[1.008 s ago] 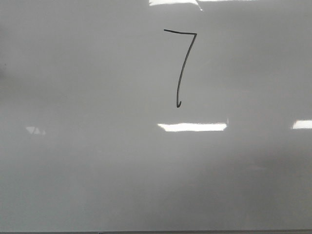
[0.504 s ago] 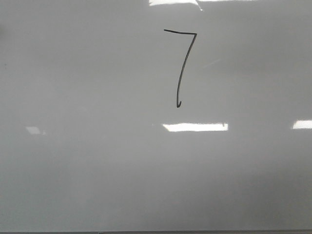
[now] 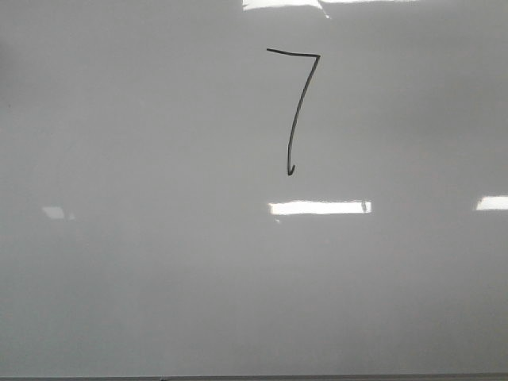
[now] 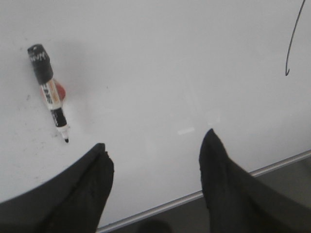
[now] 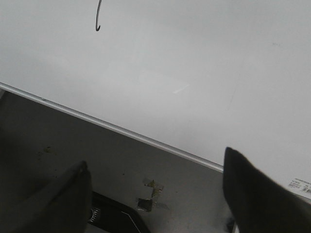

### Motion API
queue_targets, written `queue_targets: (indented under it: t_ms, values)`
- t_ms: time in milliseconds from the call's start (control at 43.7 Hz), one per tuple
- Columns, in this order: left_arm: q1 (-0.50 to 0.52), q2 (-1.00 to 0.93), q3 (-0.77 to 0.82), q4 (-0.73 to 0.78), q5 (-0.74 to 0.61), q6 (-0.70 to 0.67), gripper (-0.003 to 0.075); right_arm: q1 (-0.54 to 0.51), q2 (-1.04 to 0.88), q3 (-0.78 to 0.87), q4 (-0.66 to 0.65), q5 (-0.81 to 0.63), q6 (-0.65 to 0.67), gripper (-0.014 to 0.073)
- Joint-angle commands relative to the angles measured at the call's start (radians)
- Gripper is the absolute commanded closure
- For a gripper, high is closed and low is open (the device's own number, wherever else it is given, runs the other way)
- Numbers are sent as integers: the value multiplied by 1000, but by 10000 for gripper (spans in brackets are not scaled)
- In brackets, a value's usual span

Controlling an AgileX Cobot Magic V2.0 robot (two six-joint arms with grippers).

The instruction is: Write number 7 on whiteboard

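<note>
The whiteboard (image 3: 159, 278) fills the front view, and the number 7 (image 3: 296, 115) is drawn in thin black line at its upper middle. No gripper shows in that view. In the left wrist view a black-and-white marker (image 4: 48, 90) lies loose on the whiteboard (image 4: 170, 58), tip bare, beyond and to one side of my left gripper (image 4: 154, 141), which is open and empty. The 7's tail (image 4: 290, 48) shows at that view's edge. My right gripper (image 5: 155, 158) is open and empty over the table just off the whiteboard (image 5: 218, 58). The 7's hook (image 5: 97, 25) shows there.
The board's metal edge strip (image 5: 121, 128) runs across the right wrist view, with grey table (image 5: 73, 136) below it. Torn tape scraps (image 5: 150, 191) and a dark flat object (image 5: 114, 216) lie on that table. The same edge strip (image 4: 160, 208) shows near the left fingers.
Only the light reflections on the board have shifted a little. The 7 looks the same throughout.
</note>
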Motion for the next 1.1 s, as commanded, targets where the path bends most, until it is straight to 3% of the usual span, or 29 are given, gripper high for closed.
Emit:
queue_targets:
  t_ms: [0,252,412,481,756,847,1076]
  values:
    - [-8,-90,49,13,-61,-47,324,-5,-30,-30,-7,-46,4,14]
    - [-8,-208,176,4,-168,-58,329,-5,-93,-29,-7,-85,-37,14]
    - [-8,-208,191,4,-173,-69,398,-5,-95,-29,-7,-83,-48,34]
    - [-8,-208,191,4,-173,-69,449,-5,-95,-29,-6,-83,-48,97]
    - [-8,-208,191,4,-173,-69,664,-5,-95,-29,1,-83,-44,552]
    - [-8,-208,191,4,-173,-69,715,-5,-95,-29,1,-83,-44,648]
    - [-8,-208,191,4,-168,-69,741,-5,-95,-29,1,-77,-44,662]
